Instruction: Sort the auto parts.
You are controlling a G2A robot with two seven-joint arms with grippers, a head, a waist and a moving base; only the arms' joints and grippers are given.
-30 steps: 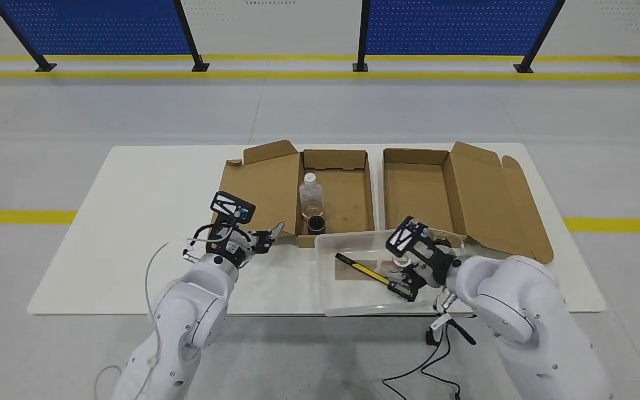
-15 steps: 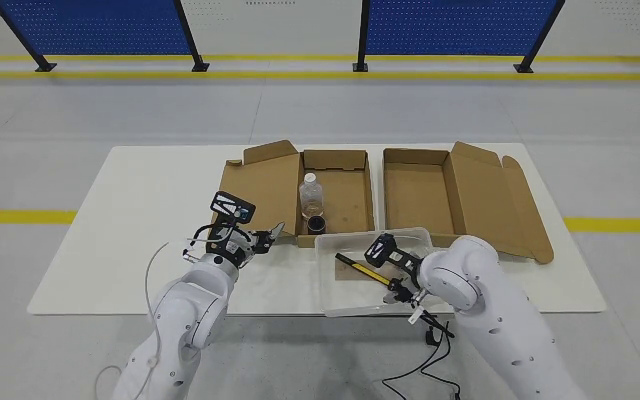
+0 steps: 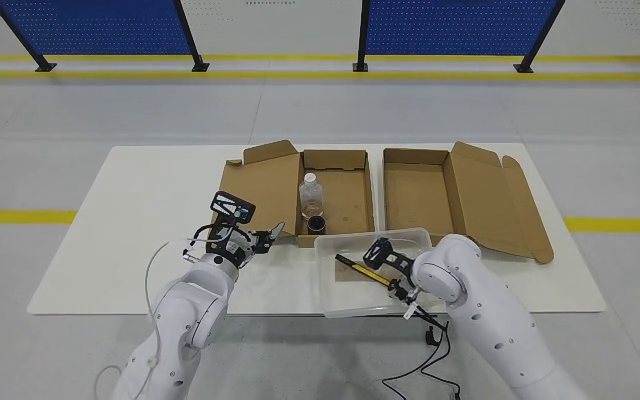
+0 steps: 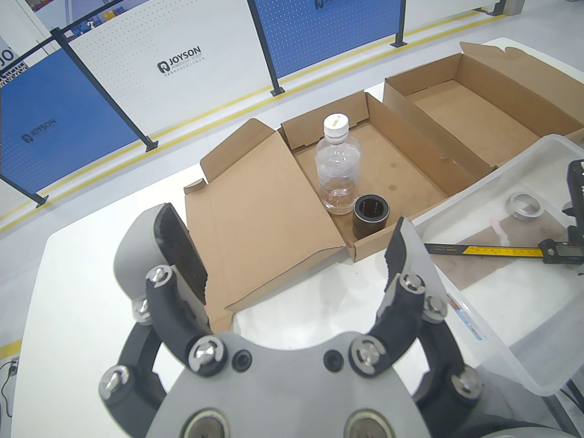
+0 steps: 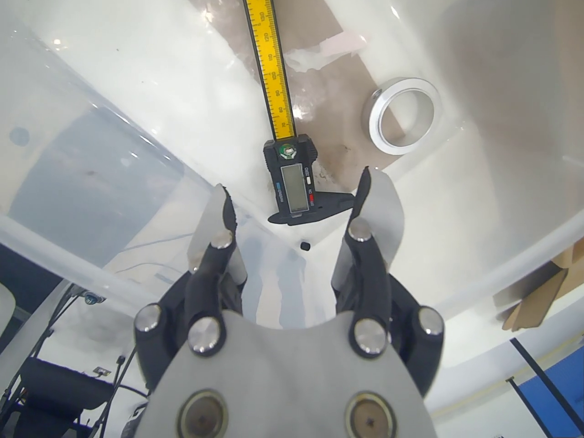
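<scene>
Caliper [image 5: 272,88] lies flat in the bin [image 5: 137,47], head toward its front corner.
Likely stiff, light, slick; best pinched across the black head. Right pincer [image 5: 294,179] wide over it; left pincer [image 4: 285,218] wide, empty.

Yellow caliper [image 5: 273,93] flat in clear bin [image 5: 456,211], silver ring [image 5: 374,115] beside it
</scene>
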